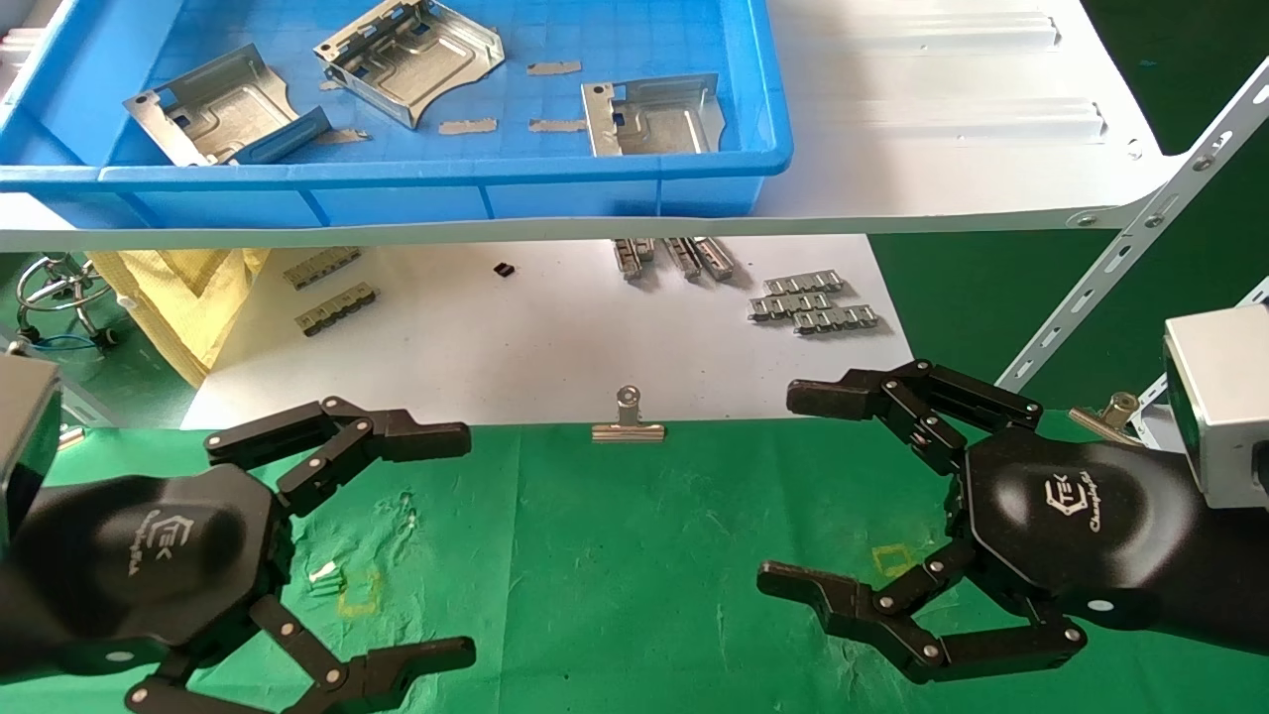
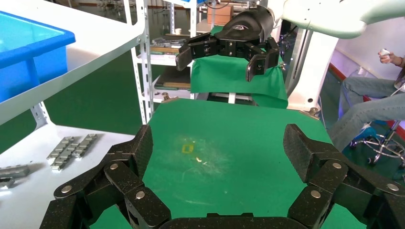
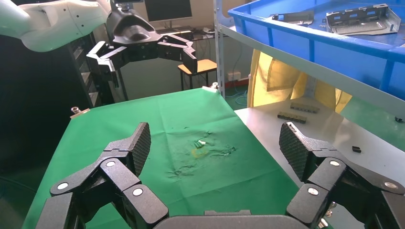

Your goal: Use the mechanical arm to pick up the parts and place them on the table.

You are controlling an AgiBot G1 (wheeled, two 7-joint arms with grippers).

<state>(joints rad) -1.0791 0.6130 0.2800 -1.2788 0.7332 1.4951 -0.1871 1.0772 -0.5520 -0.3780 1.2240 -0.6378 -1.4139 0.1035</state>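
Three shiny silver parts lie in a blue bin on the shelf: one at the left [image 1: 223,107], one in the middle [image 1: 408,55], one at the right [image 1: 654,114]. Two of them show in the right wrist view [image 3: 363,19]. The green cloth table [image 1: 634,555] lies below, in front of the shelf. My left gripper [image 1: 461,545] hovers open and empty over the table's left side, seen also in the left wrist view [image 2: 217,150]. My right gripper [image 1: 788,488] hovers open and empty over the right side, seen also in the right wrist view [image 3: 215,143]. Both are well short of the bin.
The blue bin [image 1: 397,183] sits on a white metal shelf [image 1: 942,119] with a slanted brace [image 1: 1120,258] at the right. Under it, a white sheet [image 1: 555,327] holds grey ridged strips [image 1: 813,302]. A binder clip [image 1: 628,421] pins the cloth's far edge. Yellow fabric [image 1: 188,288] hangs at the left.
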